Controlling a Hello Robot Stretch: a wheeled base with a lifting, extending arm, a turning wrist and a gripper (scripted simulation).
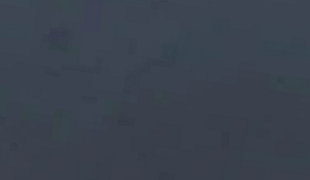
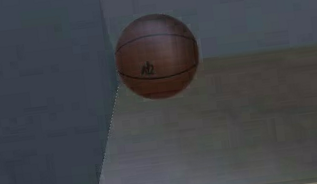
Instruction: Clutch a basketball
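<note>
A brown-orange basketball [image 2: 157, 56] with dark seams is in the upper middle of the arm side view. Its left side sits against the edge of a tall dark blue-grey upright surface [image 2: 37, 105]. Below the ball I see the light wood floor [image 2: 251, 119] lower in the picture, and I cannot tell what the ball rests on.
A flat dark blue-grey surface [image 1: 153, 88] stands close ahead in the forward view. In the arm side view a grey wall [image 2: 257, 7] runs behind the ball, and wood floor stretches to the right and toward the bottom edge.
</note>
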